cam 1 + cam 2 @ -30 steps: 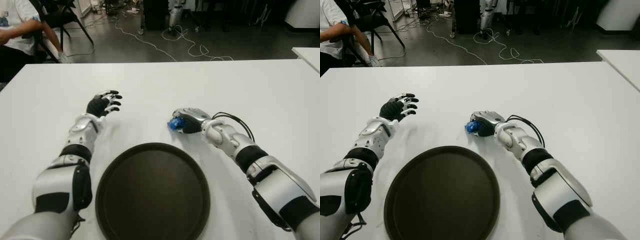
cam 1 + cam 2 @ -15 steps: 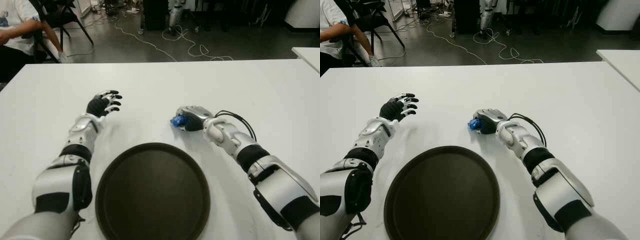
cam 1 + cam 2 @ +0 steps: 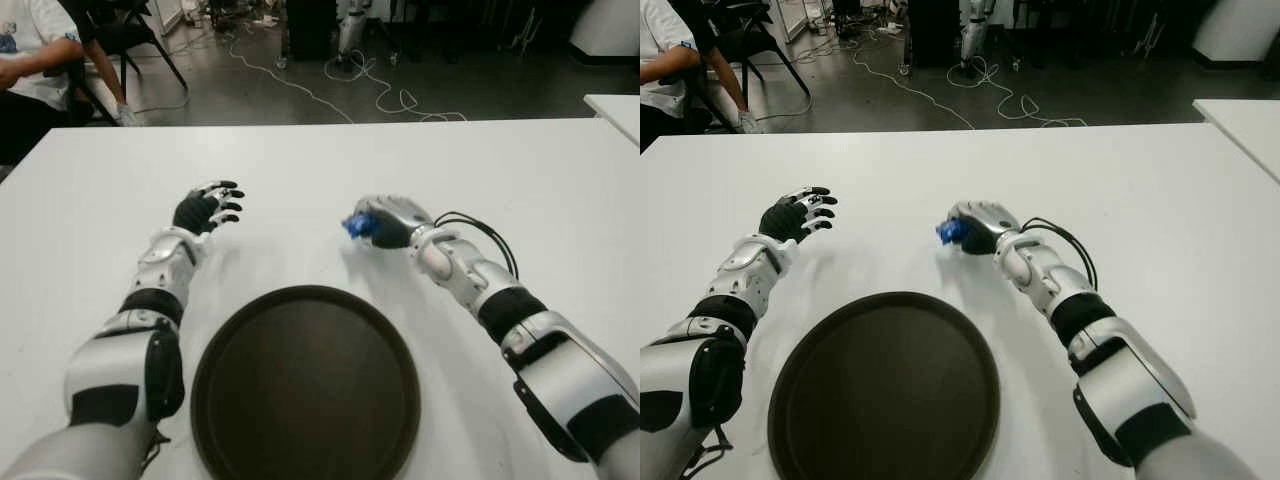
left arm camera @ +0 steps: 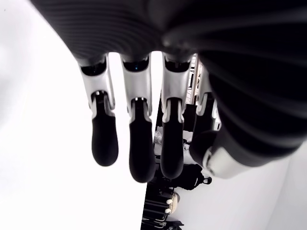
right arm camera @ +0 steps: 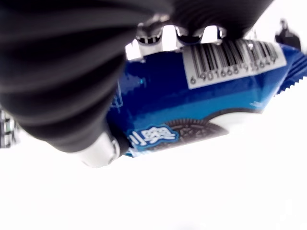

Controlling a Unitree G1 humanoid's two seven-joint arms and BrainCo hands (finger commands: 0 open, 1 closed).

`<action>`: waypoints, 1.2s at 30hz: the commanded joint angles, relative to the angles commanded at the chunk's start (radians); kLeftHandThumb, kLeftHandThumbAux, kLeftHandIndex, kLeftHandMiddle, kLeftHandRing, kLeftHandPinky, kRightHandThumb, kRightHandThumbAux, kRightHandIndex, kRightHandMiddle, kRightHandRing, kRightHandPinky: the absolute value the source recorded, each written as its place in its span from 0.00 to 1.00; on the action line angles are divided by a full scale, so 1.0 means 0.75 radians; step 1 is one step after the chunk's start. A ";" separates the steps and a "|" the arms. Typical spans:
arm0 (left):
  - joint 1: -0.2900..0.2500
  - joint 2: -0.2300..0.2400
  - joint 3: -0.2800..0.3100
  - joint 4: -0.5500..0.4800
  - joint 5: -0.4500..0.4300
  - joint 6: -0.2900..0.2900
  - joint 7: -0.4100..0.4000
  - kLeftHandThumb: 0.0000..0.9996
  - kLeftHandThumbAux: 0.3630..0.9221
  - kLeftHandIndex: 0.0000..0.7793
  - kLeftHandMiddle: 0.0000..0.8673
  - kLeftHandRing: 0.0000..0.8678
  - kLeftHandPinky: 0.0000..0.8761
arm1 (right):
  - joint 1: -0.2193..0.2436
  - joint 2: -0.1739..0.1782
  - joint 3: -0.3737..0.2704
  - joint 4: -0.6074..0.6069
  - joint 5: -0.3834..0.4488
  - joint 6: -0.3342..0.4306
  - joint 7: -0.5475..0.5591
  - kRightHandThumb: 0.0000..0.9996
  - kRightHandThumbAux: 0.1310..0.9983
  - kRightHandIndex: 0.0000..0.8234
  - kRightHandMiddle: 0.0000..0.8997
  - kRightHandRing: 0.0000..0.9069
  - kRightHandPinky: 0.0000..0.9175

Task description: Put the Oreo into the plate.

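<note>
My right hand (image 3: 385, 222) is shut on a small blue Oreo packet (image 3: 355, 225), held just above the white table (image 3: 520, 170) beyond the plate's far right rim. The right wrist view shows the Oreo packet (image 5: 201, 100) close up, with a barcode and a cookie picture, and fingers (image 5: 72, 72) curled over it. The dark round plate (image 3: 305, 385) lies near the table's front edge, between my arms, with nothing on it. My left hand (image 3: 207, 208) shows beyond the plate's far left rim, its fingers (image 4: 136, 139) relaxed and holding nothing.
A person in a white shirt (image 3: 25, 50) sits on a chair beyond the table's far left corner. Cables (image 3: 370, 90) trail over the dark floor behind the table. Another white table's corner (image 3: 615, 105) shows at the right.
My right hand has lifted the Oreo packet slightly off the table and shifted a little to the right and away. The left hand and the plate have not moved.
</note>
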 joint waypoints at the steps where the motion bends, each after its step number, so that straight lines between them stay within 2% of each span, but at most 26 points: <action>1: 0.000 0.000 0.000 0.000 0.001 0.000 0.001 0.83 0.56 0.54 0.54 0.60 0.61 | 0.014 -0.008 -0.011 -0.035 0.004 0.000 -0.009 0.70 0.70 0.51 0.75 0.76 0.78; 5: 0.000 0.000 0.002 0.002 -0.001 0.002 -0.001 0.83 0.56 0.54 0.54 0.60 0.61 | 0.049 -0.013 -0.049 -0.104 0.012 0.003 -0.053 0.70 0.69 0.52 0.79 0.81 0.82; 14: 0.000 0.002 0.001 0.003 0.001 0.005 0.002 0.83 0.57 0.54 0.54 0.59 0.61 | 0.100 0.006 -0.125 -0.164 0.040 -0.069 -0.185 0.70 0.69 0.52 0.83 0.84 0.83; 25: -0.001 -0.001 -0.002 0.002 0.003 0.000 -0.001 0.82 0.57 0.52 0.54 0.60 0.62 | 0.114 0.012 -0.163 -0.154 0.057 -0.248 -0.358 0.70 0.69 0.53 0.86 0.85 0.84; 32: -0.003 -0.003 0.004 0.004 -0.003 0.004 -0.005 0.83 0.57 0.52 0.54 0.61 0.63 | 0.120 0.001 -0.179 -0.199 0.052 -0.376 -0.434 0.70 0.69 0.53 0.86 0.86 0.85; 36: -0.003 -0.001 0.003 0.006 -0.001 0.000 -0.006 0.83 0.57 0.52 0.54 0.61 0.63 | 0.153 -0.015 -0.185 -0.291 0.030 -0.426 -0.466 0.69 0.69 0.53 0.87 0.87 0.87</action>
